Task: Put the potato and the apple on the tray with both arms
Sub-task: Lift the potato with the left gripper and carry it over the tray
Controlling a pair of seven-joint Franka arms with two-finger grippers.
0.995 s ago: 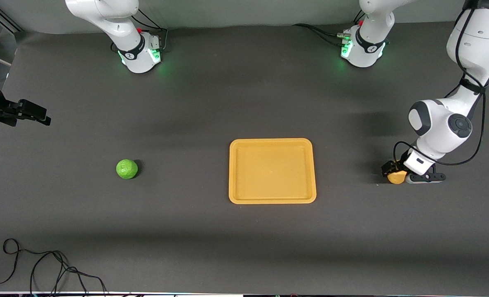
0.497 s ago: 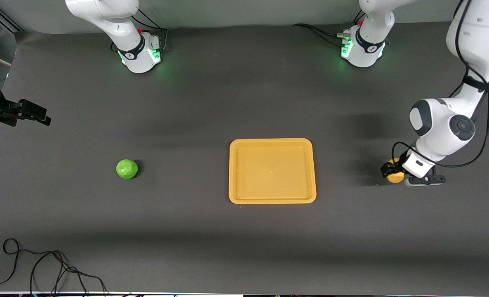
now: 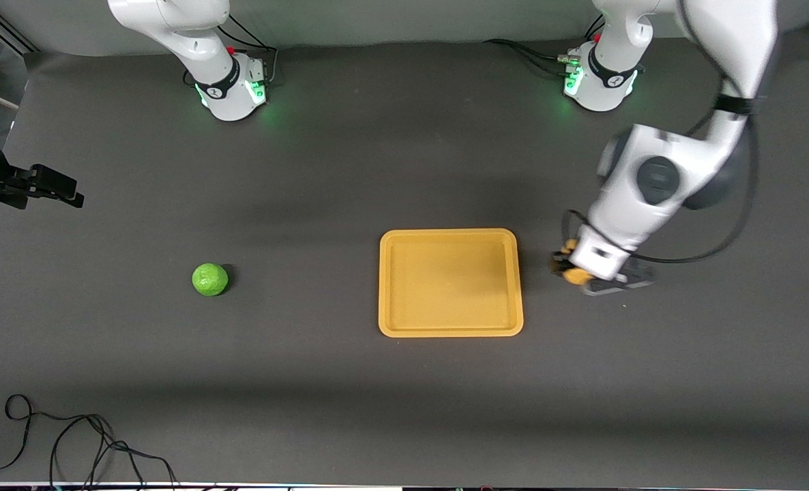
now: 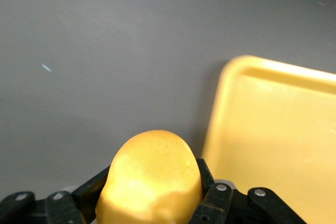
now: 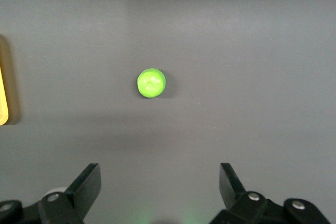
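My left gripper is shut on the yellow-tan potato and holds it well above the table, beside the edge of the orange-yellow tray that faces the left arm's end. In the left wrist view the potato sits between the black fingers, with the tray's rim close beside it. The green apple lies on the table toward the right arm's end. My right gripper waits at that end of the table. It is open and empty, with the apple well ahead of it.
The two arm bases glow green along the table's edge farthest from the front camera. A loose black cable lies at the near corner by the right arm's end. The tray's edge shows in the right wrist view.
My left arm has carried the potato from the left arm's end of the table to just beside the tray. The right arm, apple and tray have not moved.
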